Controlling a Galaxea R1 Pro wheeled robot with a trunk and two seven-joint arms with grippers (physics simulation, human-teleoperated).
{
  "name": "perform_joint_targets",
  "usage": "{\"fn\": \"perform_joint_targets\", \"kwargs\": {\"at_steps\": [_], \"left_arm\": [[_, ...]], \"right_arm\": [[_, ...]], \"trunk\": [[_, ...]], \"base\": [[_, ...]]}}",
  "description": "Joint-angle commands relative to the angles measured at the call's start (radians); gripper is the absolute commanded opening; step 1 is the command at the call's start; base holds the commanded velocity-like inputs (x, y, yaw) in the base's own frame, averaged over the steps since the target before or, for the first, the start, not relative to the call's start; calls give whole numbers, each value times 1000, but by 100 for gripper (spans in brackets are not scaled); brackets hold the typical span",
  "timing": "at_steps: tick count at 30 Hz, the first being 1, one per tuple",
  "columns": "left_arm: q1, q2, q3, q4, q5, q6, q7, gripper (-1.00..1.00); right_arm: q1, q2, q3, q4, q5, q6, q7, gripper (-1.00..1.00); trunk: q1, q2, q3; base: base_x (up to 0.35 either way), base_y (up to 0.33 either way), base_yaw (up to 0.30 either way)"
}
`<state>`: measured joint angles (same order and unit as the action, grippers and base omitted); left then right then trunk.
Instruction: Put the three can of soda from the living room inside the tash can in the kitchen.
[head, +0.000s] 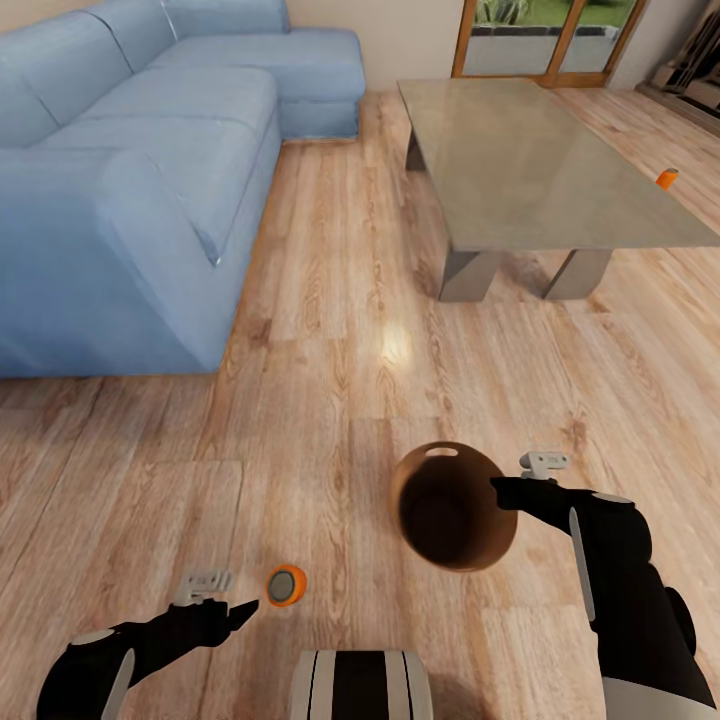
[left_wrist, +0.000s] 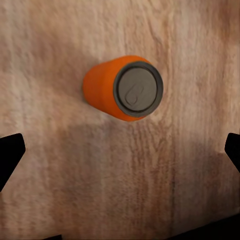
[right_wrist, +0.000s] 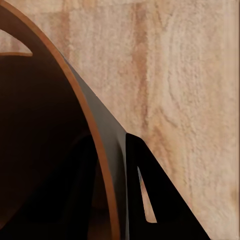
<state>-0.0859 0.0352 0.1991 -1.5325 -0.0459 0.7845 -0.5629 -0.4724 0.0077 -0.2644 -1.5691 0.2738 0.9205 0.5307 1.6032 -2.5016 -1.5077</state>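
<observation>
The right hand (head: 505, 490) grips the rim of the brown bin (head: 452, 506), 1 finger inside the wall and 1 outside, as the right wrist view shows with the coppery rim (right_wrist: 95, 135) running between the dark fingers (right_wrist: 150, 190). The bin hangs tilted above the wood floor (head: 330, 330), its dark inside turned toward the robot and its slot handle on the far side of the rim. The left hand (head: 245, 610) is spread wide and holds nothing; in the left wrist view its 2 fingertips (left_wrist: 10, 152) sit far apart at the edges, with an orange can (left_wrist: 122, 88) standing upright on the floor between and beyond them. From the head view that same can (head: 286, 585) rests just beside the left fingertips, grey end facing up toward the camera. A 2nd orange can (head: 667, 178) sits near the right edge of the grey glass-topped surface (head: 520, 160). A blue sofa (head: 150, 150) fills the left side of the room.
</observation>
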Motion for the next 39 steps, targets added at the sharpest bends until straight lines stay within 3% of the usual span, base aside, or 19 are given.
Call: {"fn": "perform_joint_targets", "kwargs": {"at_steps": [1, 12, 19, 39], "left_arm": [[0, 2, 0, 0, 0, 0, 0, 100], [0, 10, -4, 0, 0, -3, -2, 100], [0, 42, -5, 1, 0, -1, -6, 100], [0, 42, -2, 2, 7, -2, -7, 100]], "right_arm": [[0, 0, 1, 0, -22, 6, 2, -100], [0, 1, 1, 0, -22, 7, 3, -100], [0, 1, 1, 0, -22, 9, 3, -100], [0, 1, -1, 0, -20, 9, 1, -100]], "trunk": [[0, 0, 0], [0, 0, 0], [0, 0, 0], [0, 0, 0]], "base": [[0, 0, 0], [0, 0, 0], [0, 0, 0], [0, 0, -15]]}}
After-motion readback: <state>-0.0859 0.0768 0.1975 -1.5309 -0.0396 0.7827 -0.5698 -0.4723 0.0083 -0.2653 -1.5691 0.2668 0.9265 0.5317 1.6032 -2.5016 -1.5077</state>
